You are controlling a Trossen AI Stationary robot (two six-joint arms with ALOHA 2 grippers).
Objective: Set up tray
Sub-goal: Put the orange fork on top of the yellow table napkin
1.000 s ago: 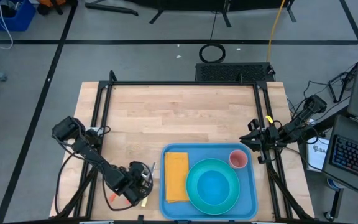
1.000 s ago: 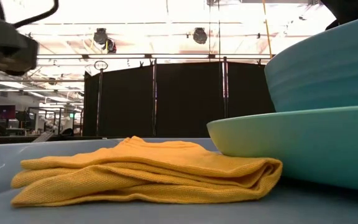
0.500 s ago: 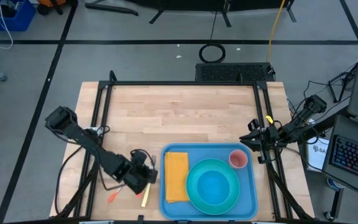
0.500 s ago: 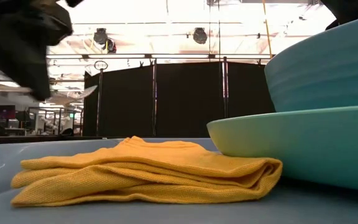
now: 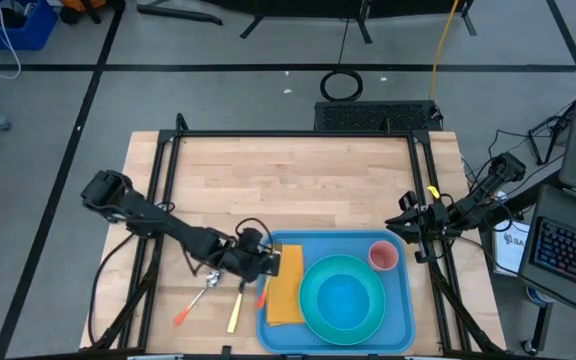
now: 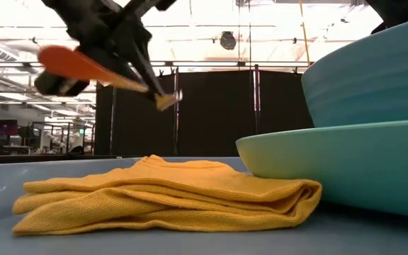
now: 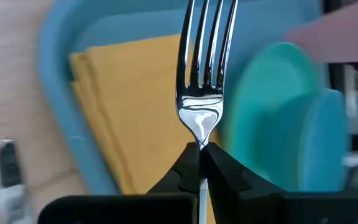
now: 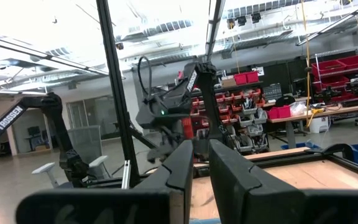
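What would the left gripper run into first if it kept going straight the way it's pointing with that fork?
Probably the yellow napkin on the tray: the left gripper, shut on the fork, points across it toward the plate. Height is unclear.

High view looks straight down on the whole tabletop [image 5: 298, 180]. Low view sits on the tray [image 6: 190, 241], close behind the napkin [image 6: 161, 195], facing the room. Left wrist view peers closely past a fork [image 7: 202, 74] at that napkin; right wrist view faces the room.

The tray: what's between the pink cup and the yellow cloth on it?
The round turquoise plate with a blue bowl on it sits between pink cup and yellow cloth on the tray, seen from above.
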